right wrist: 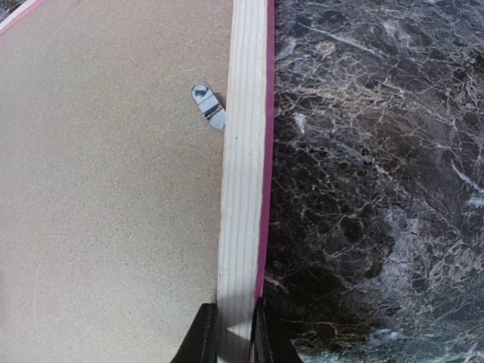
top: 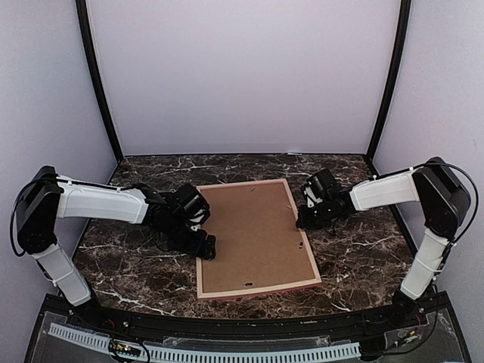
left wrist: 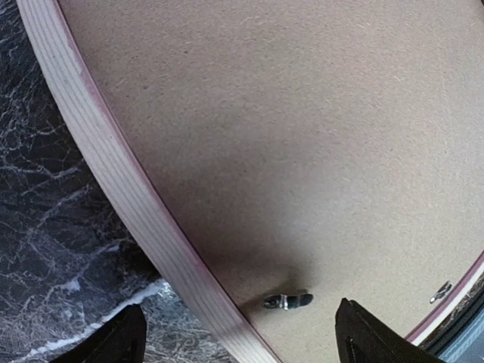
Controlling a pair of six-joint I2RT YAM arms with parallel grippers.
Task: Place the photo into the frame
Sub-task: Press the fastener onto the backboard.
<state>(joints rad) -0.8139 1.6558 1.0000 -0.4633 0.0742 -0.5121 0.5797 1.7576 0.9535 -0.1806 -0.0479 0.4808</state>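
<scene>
The photo does not appear in any view. We cannot tell whether it lies beneath the backing board or outside the pictures.

The frame (top: 257,290) lies face down on the table (top: 363,249), at centre, between the two arms. Its pale wood back faces up, and a pink line shows along the outer edge.

**Contents of the frame.** The brown backing board (top: 253,234) fills the opening and sits flat inside the rails. Nothing else shows in it.

**Fasteners.** One metal clip (right wrist: 208,106) sits on the board, with its end at the right rail. A second clip (left wrist: 287,301) sits near the left rail. We cannot tell whether either clip is locked.

**Progress.** We judge the task to be either late or not yet opened. If the photo is under the board, only the clips remain to be secured.

**Jaws.** The left jaws stand wide, straddling the left rail without touching it. The right jaws are narrow and appear closed on the right rail.
</scene>
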